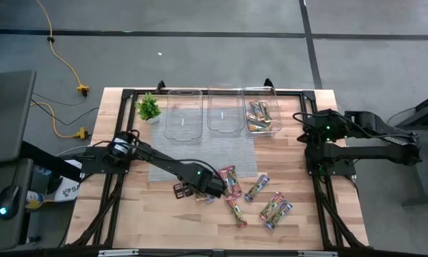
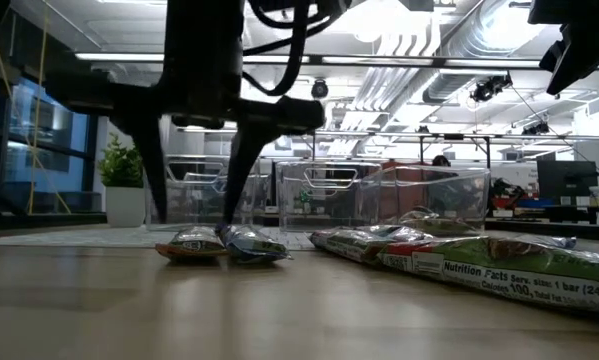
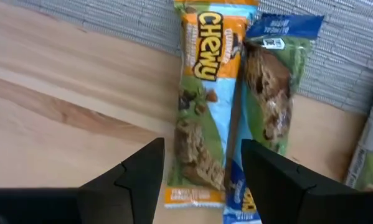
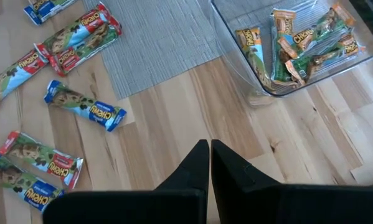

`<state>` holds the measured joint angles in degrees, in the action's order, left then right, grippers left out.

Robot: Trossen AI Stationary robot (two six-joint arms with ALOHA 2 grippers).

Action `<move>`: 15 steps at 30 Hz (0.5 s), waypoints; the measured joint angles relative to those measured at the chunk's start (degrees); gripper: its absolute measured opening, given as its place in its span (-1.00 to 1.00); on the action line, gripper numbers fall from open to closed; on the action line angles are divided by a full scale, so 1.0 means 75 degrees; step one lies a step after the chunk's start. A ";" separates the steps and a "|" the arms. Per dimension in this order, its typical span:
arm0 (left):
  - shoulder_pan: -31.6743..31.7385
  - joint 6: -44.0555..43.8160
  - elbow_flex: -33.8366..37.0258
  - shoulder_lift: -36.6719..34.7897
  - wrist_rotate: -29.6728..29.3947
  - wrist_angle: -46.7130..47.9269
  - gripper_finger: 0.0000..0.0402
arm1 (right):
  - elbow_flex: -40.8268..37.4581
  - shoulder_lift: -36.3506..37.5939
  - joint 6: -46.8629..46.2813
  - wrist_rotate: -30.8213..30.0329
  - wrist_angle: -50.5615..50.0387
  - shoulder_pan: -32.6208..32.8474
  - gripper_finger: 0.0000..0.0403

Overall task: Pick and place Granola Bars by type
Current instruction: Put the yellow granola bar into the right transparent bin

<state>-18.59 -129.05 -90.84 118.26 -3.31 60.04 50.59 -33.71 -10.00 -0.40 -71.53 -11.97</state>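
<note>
My left gripper [image 3: 203, 144] [image 1: 205, 188] is open and low over the table's near middle, just off the grey mat [image 1: 199, 153]. Its fingers stand either side of the near end of an orange-ended granola bar [image 3: 202, 106]; a blue-ended bar [image 3: 270, 93] lies flat right beside it, partly under one finger. In the low view the fingers [image 2: 237, 190] reach down to these two bars [image 2: 224, 245]. More red and blue bars [image 1: 260, 198] lie scattered flat on the wood. My right gripper [image 4: 209, 152] is shut and waits over bare wood near the right tub [image 1: 262, 113].
Three clear tubs stand in a row at the far edge; the left [image 1: 183, 114] and middle [image 1: 224, 108] ones show no bars, while the right one holds several orange-green bars [image 4: 298, 43]. A small plant [image 1: 148, 108] stands left of the tubs. Bare wood lies at the near left.
</note>
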 joint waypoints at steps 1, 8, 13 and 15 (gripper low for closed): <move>0.0034 0.0000 0.0036 0.0000 0.0002 -0.0015 0.02 | 0.0000 0.0000 0.0000 0.0003 -0.0003 0.0000 -1.00; 0.0141 0.0118 0.0433 0.0000 0.0033 -0.0296 0.02 | 0.0000 0.0000 0.0000 0.0042 -0.0003 -0.0002 -1.00; 0.0236 0.0237 0.0737 0.0000 0.0110 -0.0910 0.02 | 0.0000 -0.0003 0.0003 0.0041 -0.0003 0.0000 -1.00; 0.0256 0.0368 0.0815 -0.0007 0.0111 -0.1062 0.02 | 0.0000 -0.0002 0.0003 0.0037 -0.0003 0.0000 -1.00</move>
<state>-16.67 -126.29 -84.73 118.20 -2.48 52.07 50.59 -33.73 -9.98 -0.12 -71.55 -11.97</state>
